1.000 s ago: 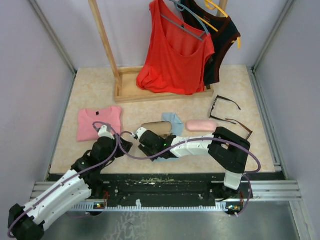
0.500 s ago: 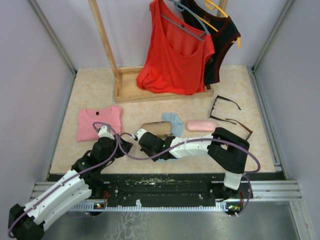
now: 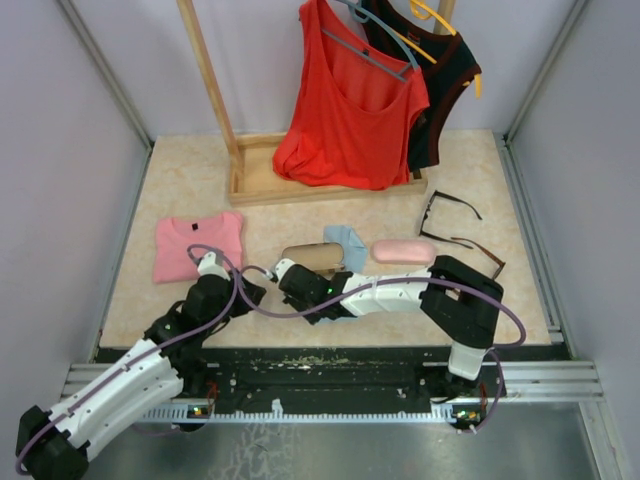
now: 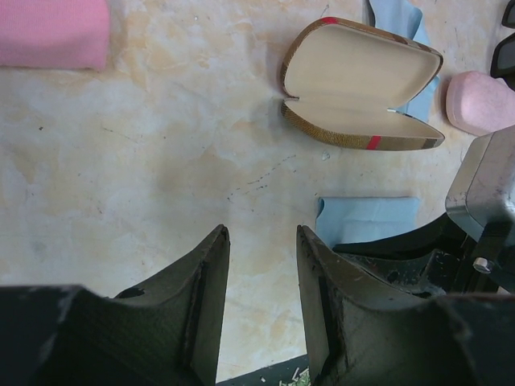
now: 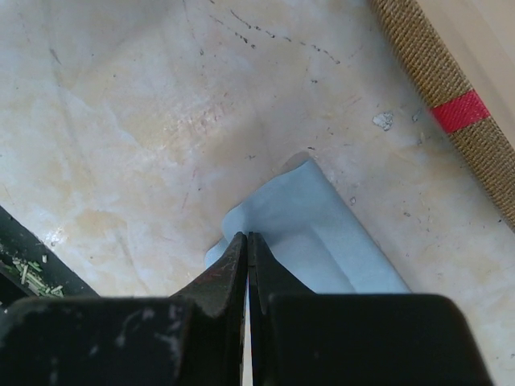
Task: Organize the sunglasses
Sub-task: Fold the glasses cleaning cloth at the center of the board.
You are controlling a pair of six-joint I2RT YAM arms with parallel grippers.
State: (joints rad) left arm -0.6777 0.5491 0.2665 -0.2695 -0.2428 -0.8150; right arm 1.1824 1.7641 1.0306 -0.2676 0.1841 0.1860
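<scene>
Black sunglasses (image 3: 436,210) and brown sunglasses (image 3: 490,258), right of the pink case (image 3: 403,251), look light and fragile, best taken at the frame; left pincer (image 4: 259,241) released, right pincer (image 5: 248,256) clenched on cloth (image 5: 314,233).

1. Top camera: fixed high behind my arm bases, tilted down and forward. It takes in the whole beige marbled tabletop (image 3: 190,180); a far view.
2. My left wrist camera: low over the table, facing the open brown plaid hard case (image 4: 362,84).
3. My right wrist camera: very close, looking down on a pale-blue cloth (image 5: 314,233). Both wrist views share this cloth and the case.
</scene>
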